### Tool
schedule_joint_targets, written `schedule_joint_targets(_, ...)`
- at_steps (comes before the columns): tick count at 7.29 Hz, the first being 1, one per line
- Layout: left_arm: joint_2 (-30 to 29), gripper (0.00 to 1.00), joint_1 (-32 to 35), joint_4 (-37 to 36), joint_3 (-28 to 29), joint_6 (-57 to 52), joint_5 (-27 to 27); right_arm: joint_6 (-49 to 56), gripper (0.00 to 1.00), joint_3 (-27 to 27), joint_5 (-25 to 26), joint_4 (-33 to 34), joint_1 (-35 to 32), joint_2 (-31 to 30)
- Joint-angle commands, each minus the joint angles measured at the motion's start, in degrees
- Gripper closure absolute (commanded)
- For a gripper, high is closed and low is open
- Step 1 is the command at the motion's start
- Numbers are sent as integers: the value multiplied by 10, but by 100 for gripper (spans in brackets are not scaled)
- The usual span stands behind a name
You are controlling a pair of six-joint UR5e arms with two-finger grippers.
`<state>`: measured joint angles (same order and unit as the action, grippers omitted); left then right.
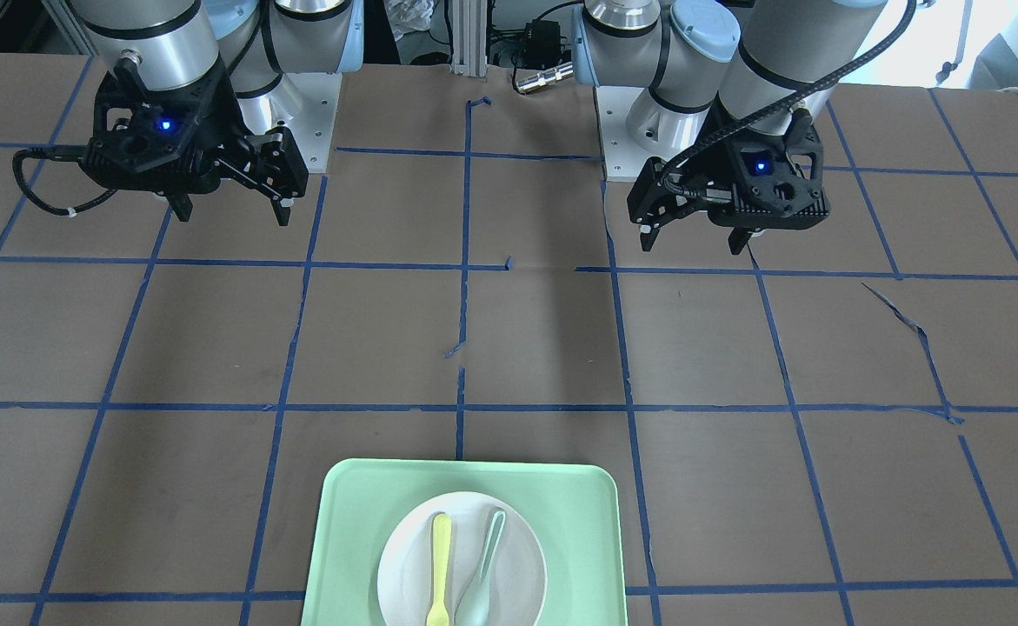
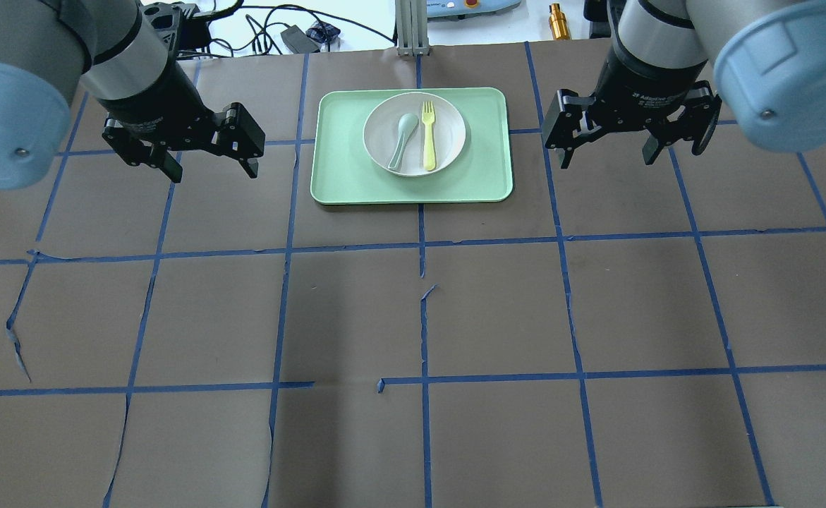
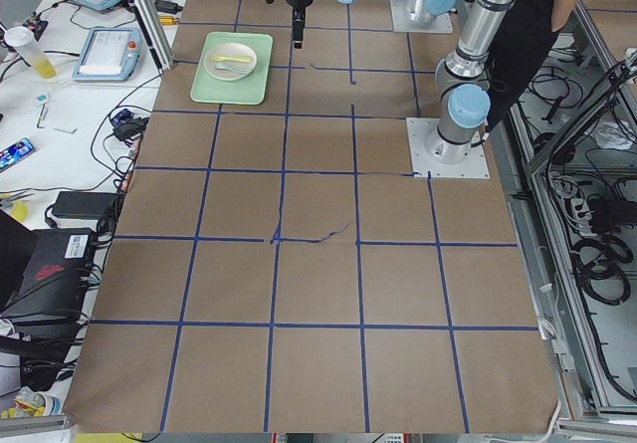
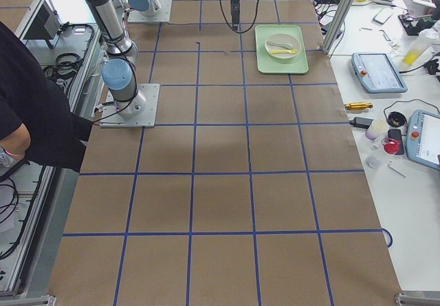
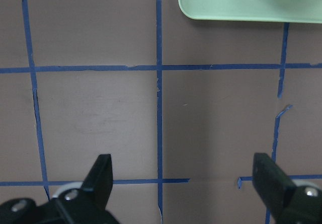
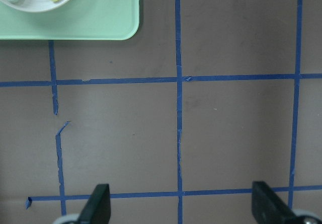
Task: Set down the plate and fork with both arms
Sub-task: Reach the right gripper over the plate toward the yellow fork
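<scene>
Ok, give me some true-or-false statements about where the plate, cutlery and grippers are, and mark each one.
1. The fork lies on the plate beside the spoon. True.
2. The plate lies off the tray. False: it rests on the green tray.
3. The left gripper and the right gripper are both open and empty. True.
4. The fork's tines point toward the robot. False: they point away from it.
5. Both grippers hang over the tray. False: each hangs to one side of it, over the table.

Left claw (image 2: 211,169) and right claw (image 2: 607,159) hover open.
</scene>
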<state>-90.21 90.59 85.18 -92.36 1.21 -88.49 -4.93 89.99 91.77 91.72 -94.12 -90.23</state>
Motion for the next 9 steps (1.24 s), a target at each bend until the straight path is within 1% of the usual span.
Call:
schedule_joint_targets(1,-3,0,0,2,-7,0,0,-34,0,-7,-11,33,-5,23)
schedule_joint_targets(2,-1,0,0,1,-13,-1,0,-90,0,-7,-10,78,-18,53)
schedule_joint_targets(3,-1,0,0,1,-13,-1,1,-89,0,-13,-7,115,-48,101)
schedule_joint_targets(4,-1,0,0,1,-14,-2,0,-88,0,-37,-9,161,-69,159)
schedule_joint_targets(5,-1,0,0,1,-14,-2,0,-88,0,-76,-16,187,-72,228)
schedule_joint_targets(6,-1,0,0,1,-15,-2,0,-88,0,-116,-44,212,-73,294)
schedule_joint_targets(7,-1,0,0,1,-16,-2,0,-88,0,-149,-59,217,-74,332)
schedule_joint_targets(8,0,0,1,1,-18,-3,-1,-86,1,-174,-58,208,-77,370)
schedule_joint_targets(9,2,0,1,1,-24,-4,-1,-83,4,-203,-52,203,-80,406)
